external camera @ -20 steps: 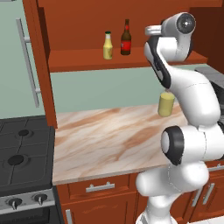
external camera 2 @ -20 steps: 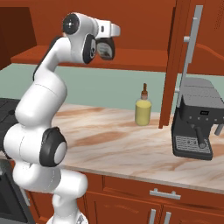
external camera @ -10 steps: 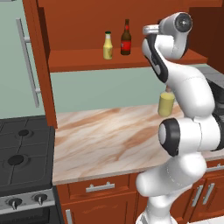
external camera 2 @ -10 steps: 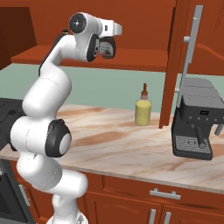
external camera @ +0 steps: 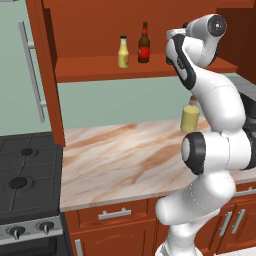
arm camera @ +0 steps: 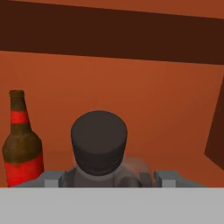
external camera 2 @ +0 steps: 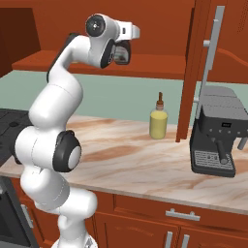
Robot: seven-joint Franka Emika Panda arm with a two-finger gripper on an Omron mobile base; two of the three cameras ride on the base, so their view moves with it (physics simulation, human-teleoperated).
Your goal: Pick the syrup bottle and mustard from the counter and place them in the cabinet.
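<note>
**Q:** State the arm pose.

**A:** The arm rises from the base, folds back at the elbow and reaches up. In the left base view the gripper [external camera: 173, 49] sits at upper right, above the shelf board of the cabinet [external camera: 100, 70]. In the right base view it sits at upper centre, pointing into the cabinet.

**Q:** State the tool condition.

**A:** The jaws stand wide apart. In the hand view the syrup bottle [arm camera: 99, 141] stands upright between them at lower centre, its dark cap uppermost. Its shoulders reach close to both fingers [arm camera: 56, 177]. Whether the pads press on the bottle cannot be told, and its base is hidden.

**Q:** Locate the remaining items.

**A:** The mustard [external camera: 123, 52] stands on the cabinet shelf at upper centre of the left base view, with the slim red-label bottle [external camera: 144, 42] just beside it. In the hand view that slim bottle is at lower left, near the syrup bottle but apart from it. A dull-yellow bottle [external camera: 190, 119] stands on the counter [external camera: 115, 160].
</note>
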